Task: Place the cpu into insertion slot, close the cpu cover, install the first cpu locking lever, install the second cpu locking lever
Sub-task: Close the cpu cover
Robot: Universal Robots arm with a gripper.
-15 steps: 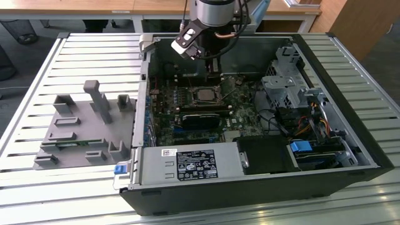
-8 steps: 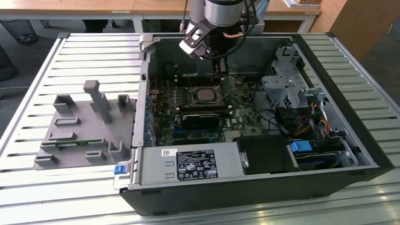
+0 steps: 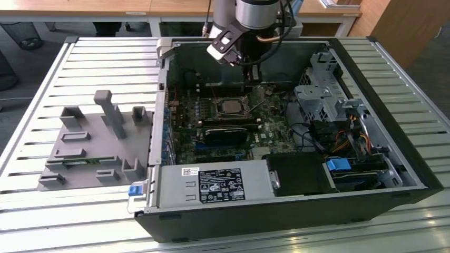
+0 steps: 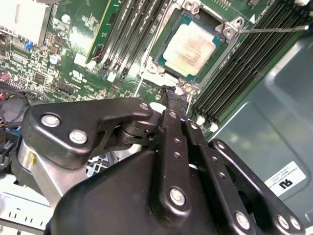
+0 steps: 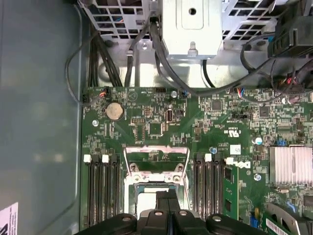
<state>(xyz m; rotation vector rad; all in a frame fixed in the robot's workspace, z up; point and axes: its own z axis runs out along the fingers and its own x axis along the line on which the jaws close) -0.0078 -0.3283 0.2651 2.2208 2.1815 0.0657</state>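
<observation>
The cpu (image 4: pixel 190 43) lies flat in the insertion slot (image 4: pixel 155 67) on the green board, its silver face up; it also appears in the exterior view (image 3: pixel 230 106) and, as a pale patch beside the fingers, in the first wrist view (image 5: pixel 146 200). The cpu cover (image 5: pixel 156 149), a thin metal frame with a square cut-out, looks raised at the socket's right edge. A thin wire locking lever (image 4: pixel 274 29) sticks out from one socket corner. My gripper (image 4: pixel 175 95) hangs just above the socket's right side, fingers shut with nothing between them, as both the first wrist view (image 5: pixel 166 197) and the exterior view (image 3: pixel 251 80) show.
Long black memory slots (image 4: pixel 234 73) flank the socket on both sides. A black block (image 3: pixel 228 134) sits nearer than the socket. A drive cage (image 3: pixel 323 100) and cables (image 5: pixel 122 58) fill the case's right side, the power supply (image 3: pixel 211 184) its front. A grey fixture tray (image 3: pixel 91 142) lies outside the case.
</observation>
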